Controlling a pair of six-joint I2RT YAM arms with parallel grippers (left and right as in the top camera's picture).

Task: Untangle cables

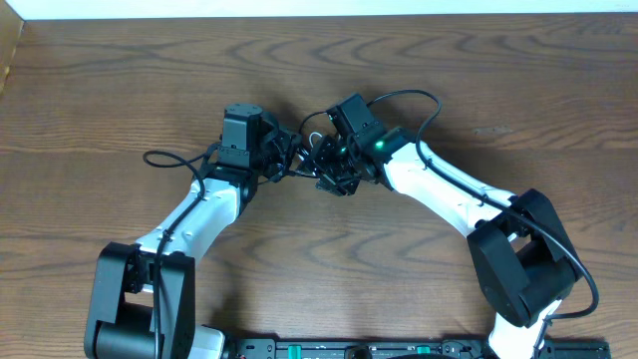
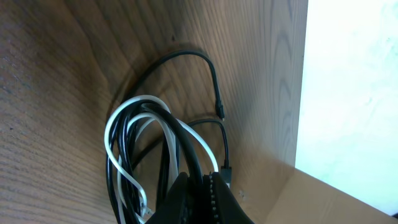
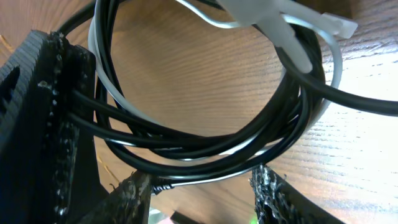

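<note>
The cables are bunched between the two grippers at mid-table [image 1: 305, 150]. In the left wrist view the black cable [image 2: 186, 56] loops over the wood and its small plug hangs in the air, while the white cable [image 2: 117, 127] coils around it. My left gripper [image 2: 200, 180] is shut on a black strand of the bundle. In the right wrist view several black loops [image 3: 205, 149] and a white cable [image 3: 102, 68] with its plug [image 3: 329, 25] span the gap above my right gripper [image 3: 204, 182]. It stands open, with its left fingertip [image 3: 140, 186] touching a strand.
Both arms angle in from the near edge and meet at the middle, the left gripper [image 1: 282, 160] close to the right gripper [image 1: 326, 168]. A thin black loop [image 1: 164, 160] trails left of the left arm. The table's far edge [image 2: 301, 93] is close.
</note>
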